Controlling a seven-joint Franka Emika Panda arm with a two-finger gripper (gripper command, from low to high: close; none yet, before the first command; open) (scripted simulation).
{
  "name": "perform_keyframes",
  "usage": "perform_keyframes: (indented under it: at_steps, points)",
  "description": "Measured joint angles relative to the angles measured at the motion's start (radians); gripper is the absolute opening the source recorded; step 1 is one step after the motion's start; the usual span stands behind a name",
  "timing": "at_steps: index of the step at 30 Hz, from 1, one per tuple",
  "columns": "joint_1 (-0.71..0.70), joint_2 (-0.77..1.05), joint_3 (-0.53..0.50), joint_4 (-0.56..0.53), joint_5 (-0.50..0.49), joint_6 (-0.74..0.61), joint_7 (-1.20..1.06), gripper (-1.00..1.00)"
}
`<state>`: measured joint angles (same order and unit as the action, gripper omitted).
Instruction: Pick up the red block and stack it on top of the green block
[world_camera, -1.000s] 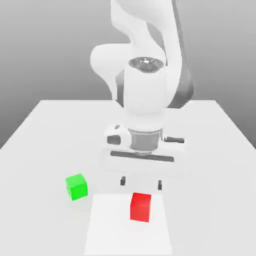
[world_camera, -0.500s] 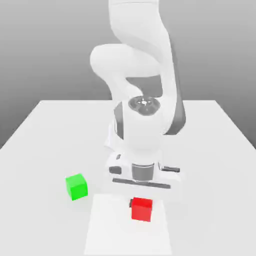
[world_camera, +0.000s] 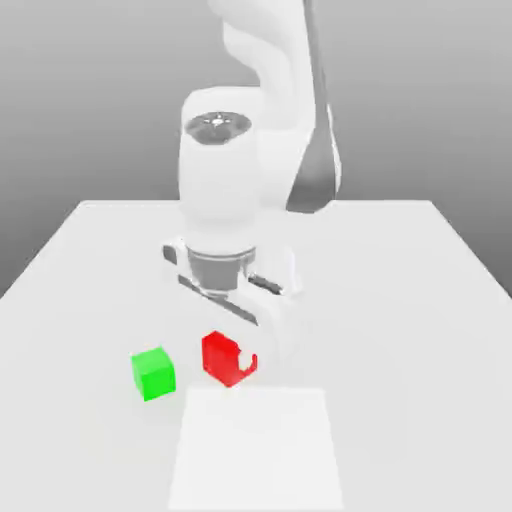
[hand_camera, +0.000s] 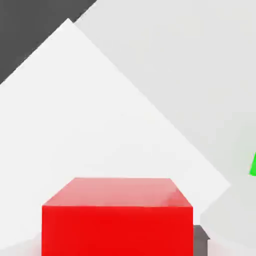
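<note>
- Holding the red block (world_camera: 218, 358) in the gripper (world_camera: 231, 362), tilted, in the exterior view.
- Resting on the table (world_camera: 80, 310) at nine o'clock from it: the green block (world_camera: 154, 374), near, apart.

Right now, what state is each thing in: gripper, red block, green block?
Gripper: shut on the red block.
Red block: held in the gripper, turned at an angle, not stacked.
Green block: resting on the table, nothing on top.
</note>
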<state>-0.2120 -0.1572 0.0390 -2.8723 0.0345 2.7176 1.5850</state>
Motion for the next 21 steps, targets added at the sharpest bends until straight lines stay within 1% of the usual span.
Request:
perform_keyframes:
  at_steps: [11, 15, 21]
  points:
    - [-0.279, -0.136, -0.018, -0.095, -0.018, -0.041, 0.573, -1.0]
    - [-0.331, -0.084, -0.007, -0.097, -0.052, 0.008, 0.646, -1.0]
    - [-0.352, 0.055, 0.001, -0.09, -0.089, 0.141, 0.675, -1.0]
